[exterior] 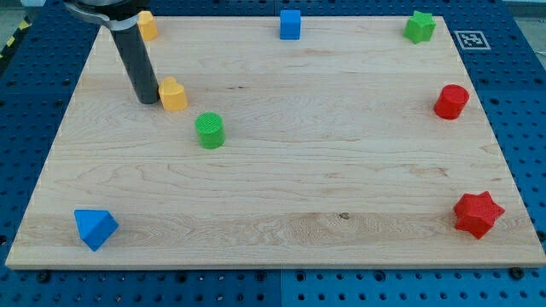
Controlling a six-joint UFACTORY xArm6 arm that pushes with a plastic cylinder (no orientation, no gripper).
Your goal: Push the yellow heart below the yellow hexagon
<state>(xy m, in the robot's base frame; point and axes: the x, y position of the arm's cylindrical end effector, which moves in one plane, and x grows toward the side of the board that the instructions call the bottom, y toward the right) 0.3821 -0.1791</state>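
Blue triangle (94, 228) sat nearest cam. Tip (149, 100) (bare rod, no jaws) touched yellow heart (173, 95) left side, under yellow hexagon (148, 26). Push mid-way; next: small nudge leftward prob.

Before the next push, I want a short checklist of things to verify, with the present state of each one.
1. My tip is visible: ok.
2. My tip is next to the yellow heart, on its left in the view: ok; real contact: cannot tell.
3. Yellow hexagon is located: ok, at the view's top left, partly hidden by the rod.
4. Heart is already below the hexagon: ok roughly, it lies lower and slightly right.
5. Green cylinder is apart from the heart: ok, but close at lower right.
6. Heart is far from the board edge: ok.
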